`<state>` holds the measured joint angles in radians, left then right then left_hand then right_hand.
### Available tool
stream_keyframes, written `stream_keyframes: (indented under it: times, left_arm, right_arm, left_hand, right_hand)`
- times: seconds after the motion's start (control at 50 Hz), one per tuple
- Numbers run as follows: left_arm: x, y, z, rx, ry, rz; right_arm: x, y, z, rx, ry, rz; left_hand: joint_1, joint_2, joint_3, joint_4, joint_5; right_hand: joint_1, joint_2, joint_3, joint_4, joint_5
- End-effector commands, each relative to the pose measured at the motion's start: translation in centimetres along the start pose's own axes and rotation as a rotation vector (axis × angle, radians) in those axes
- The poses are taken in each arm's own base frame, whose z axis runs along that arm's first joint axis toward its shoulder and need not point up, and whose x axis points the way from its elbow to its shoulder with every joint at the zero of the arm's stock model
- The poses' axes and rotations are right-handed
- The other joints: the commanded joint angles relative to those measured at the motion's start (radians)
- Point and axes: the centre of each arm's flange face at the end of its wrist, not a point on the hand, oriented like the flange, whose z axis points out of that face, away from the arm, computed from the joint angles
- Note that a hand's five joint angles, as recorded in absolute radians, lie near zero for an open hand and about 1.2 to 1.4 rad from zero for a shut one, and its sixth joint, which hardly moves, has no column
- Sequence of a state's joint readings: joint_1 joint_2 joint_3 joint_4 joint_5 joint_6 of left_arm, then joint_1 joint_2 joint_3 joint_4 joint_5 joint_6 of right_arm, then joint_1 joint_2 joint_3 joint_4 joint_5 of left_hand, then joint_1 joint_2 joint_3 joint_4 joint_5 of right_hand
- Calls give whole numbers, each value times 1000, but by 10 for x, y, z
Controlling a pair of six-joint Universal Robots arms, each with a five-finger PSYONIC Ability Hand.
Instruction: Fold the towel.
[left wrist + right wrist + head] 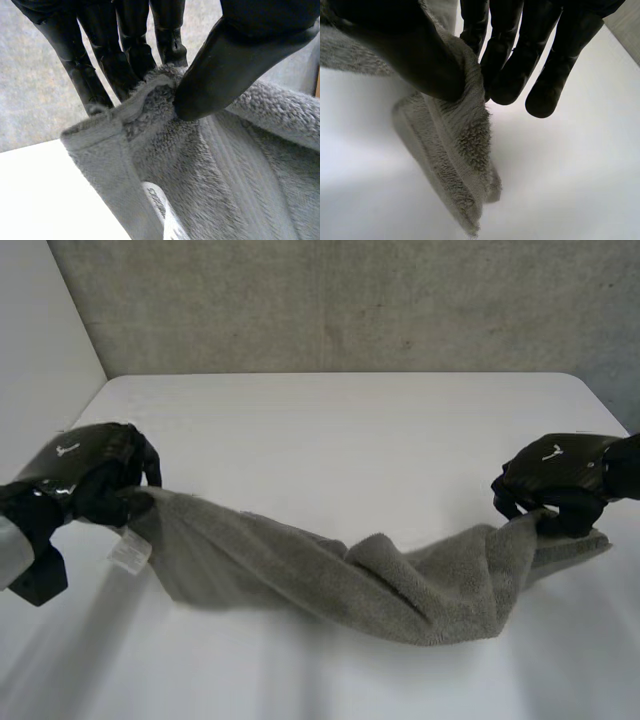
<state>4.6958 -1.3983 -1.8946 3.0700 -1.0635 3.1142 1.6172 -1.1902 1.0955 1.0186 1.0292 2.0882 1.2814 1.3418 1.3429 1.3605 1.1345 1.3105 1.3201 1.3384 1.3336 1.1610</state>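
You will find no text here that can be read; the white tag (pixel 130 551) sewn to the towel (pixel 300 570), just beside the left hand (pixel 90 475), carries print too small to make out, even in the left wrist view; the back of that hand and of the right hand (pixel 555 480) each bear a small white mark, but you cannot read either as a letter or a brand.

towel (pixel 330 575) across near half of table (pixel 350 440), side to side

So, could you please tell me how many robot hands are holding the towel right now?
2. The left hand pinches the towel at the end with the white label; the right hand pinches the opposite end.
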Motion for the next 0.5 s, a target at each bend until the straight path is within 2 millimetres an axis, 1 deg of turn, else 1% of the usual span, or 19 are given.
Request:
stream_keyframes:
  times: [0.02,0.06,0.08,0.1,0.12,0.14,0.18,0.2,0.22,0.24,0.3,0.34,0.36,0.38,0.4,0.42,0.44,0.46,0.5]
  left_arm:
    - [-16,-52,40,104,9,43]
    - [-14,-115,43,288,14,80]
    - [-14,-115,43,289,14,80]
    - [-14,-149,39,398,-1,61]
    - [-16,-180,32,508,-22,10]
    - [-16,-180,32,510,-22,10]
    - [-20,-225,17,701,-30,-124]
    - [-20,-225,17,702,-30,-124]
    - [-22,-237,12,763,-19,-184]
    - [-22,-237,12,764,-19,-184]
    - [-28,-243,10,798,7,-253]
    - [-36,-230,17,743,-14,-265]
    - [-36,-230,17,742,-14,-265]
    - [-42,-215,24,690,-26,-280]
    - [-44,-197,30,630,-29,-297]
    - [-44,-197,30,630,-29,-297]
    - [-45,-179,36,572,-25,-310]
    - [-45,-179,36,572,-25,-310]
    - [-47,-145,47,466,-16,-301]
  right_arm:
    - [48,-72,5,320,288,-36]
    - [82,-134,-32,721,458,108]
    - [82,-134,-33,723,458,109]
    - [101,-149,-56,894,498,189]
    - [117,-156,-74,1027,493,272]
    - [117,-156,-74,1028,493,272]
    - [136,-151,-91,1110,479,370]
    - [137,-151,-91,1110,479,370]
    - [136,-150,-88,1092,483,362]
    - [136,-150,-88,1092,483,362]
    - [114,-152,-73,1004,435,328]
    - [91,-146,-48,858,395,278]
    - [91,-146,-48,858,394,278]
    - [81,-140,-34,781,376,243]
    - [81,-140,-34,780,375,243]
    - [70,-134,-21,704,354,206]
    - [58,-129,-9,632,324,163]
    - [58,-129,-9,632,324,162]
    - [41,-112,14,501,260,126]
  left_hand:
    - [115,54,53,36,87]
    - [115,54,53,36,87]
    - [115,54,53,36,87]
    - [115,54,53,36,87]
    - [115,54,53,36,87]
    - [115,54,53,36,87]
    - [115,54,53,36,87]
    - [115,54,53,36,87]
    - [115,54,53,36,87]
    - [115,54,53,36,87]
    - [115,54,53,36,87]
    - [115,54,53,36,87]
    - [115,54,53,36,87]
    - [115,54,53,36,87]
    - [115,54,53,36,87]
    - [115,54,53,36,87]
    - [115,54,53,36,87]
    - [115,54,53,36,87]
    - [115,54,53,36,87]
  right_hand:
    - [86,76,58,63,61]
    - [86,76,58,63,61]
    - [86,76,58,63,61]
    - [86,76,58,63,61]
    - [86,76,58,63,61]
    - [86,76,58,63,61]
    - [86,76,58,63,61]
    - [86,76,58,63,61]
    - [86,76,58,63,61]
    - [86,76,58,63,61]
    - [86,76,58,63,61]
    - [86,76,58,63,61]
    - [86,76,58,63,61]
    - [86,76,58,63,61]
    - [86,76,58,63,61]
    - [86,76,58,63,61]
    - [86,76,58,63,61]
    - [86,76,58,63,61]
    - [86,76,58,63,61]
